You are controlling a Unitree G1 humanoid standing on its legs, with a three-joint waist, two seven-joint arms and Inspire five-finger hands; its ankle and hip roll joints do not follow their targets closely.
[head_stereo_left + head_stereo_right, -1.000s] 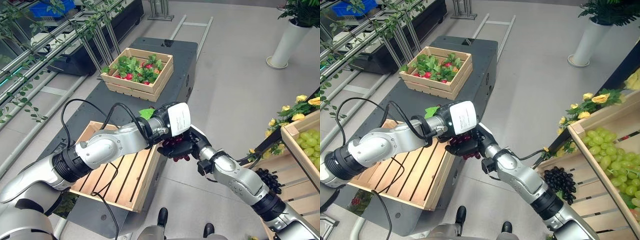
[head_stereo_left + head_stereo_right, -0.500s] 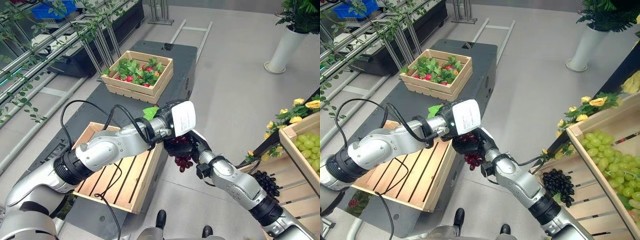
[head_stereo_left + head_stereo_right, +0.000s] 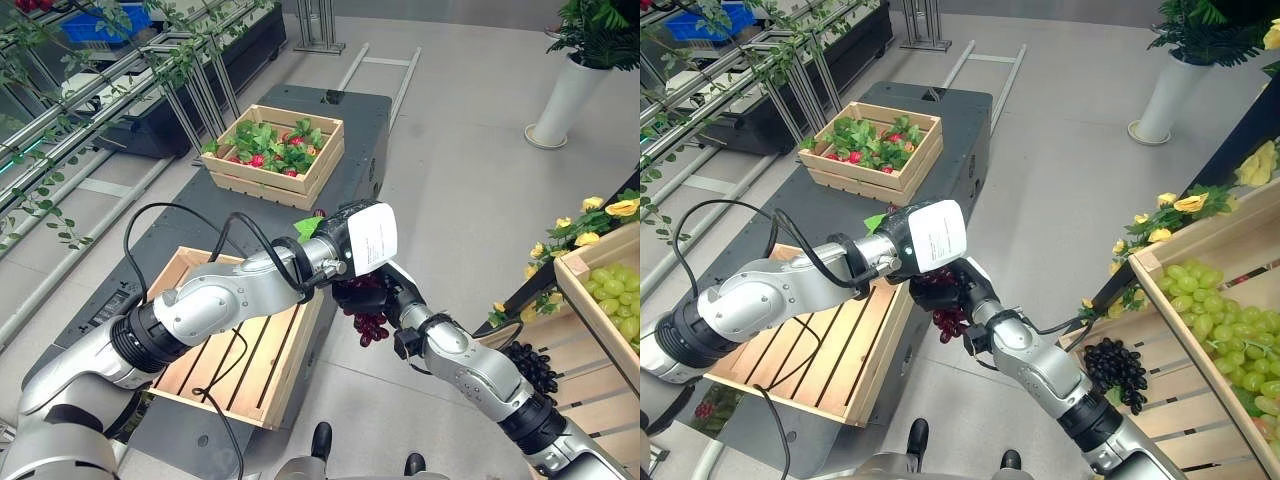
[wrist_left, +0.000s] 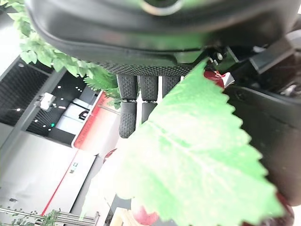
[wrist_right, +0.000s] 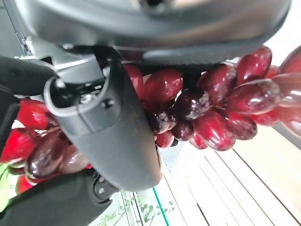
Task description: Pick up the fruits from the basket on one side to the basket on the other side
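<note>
At the upper left of the head views, metal rails (image 3: 120, 70) with trailing vines ran diagonally beside a dark cart (image 3: 370, 120). On the cart's far end sat a wooden crate of leafy strawberries (image 3: 275, 150); nearer, at lower left, lay the slatted wooden crate (image 3: 235, 345), bare inside. The left arm crossed over this crate toward centre frame, its wrist bearing a white label (image 3: 373, 238) that covered the left hand (image 4: 134, 101); in the left wrist view its fingers reached out straight behind a green leaf (image 4: 197, 165), curled round nothing that could be seen. Just right of it, at centre, the right hand (image 3: 965, 285) had its thumb and fingers curled round a bunch of red grapes (image 3: 370, 322), which hung below the two hands past the crate's right edge, over the floor. At the right edge stood a wooden shelf (image 3: 1200, 400) with green grapes (image 3: 1230, 320), black grapes (image 3: 1118, 368) and yellow flowers (image 3: 1185, 205); a white planter (image 3: 565, 90) stood upper right
</note>
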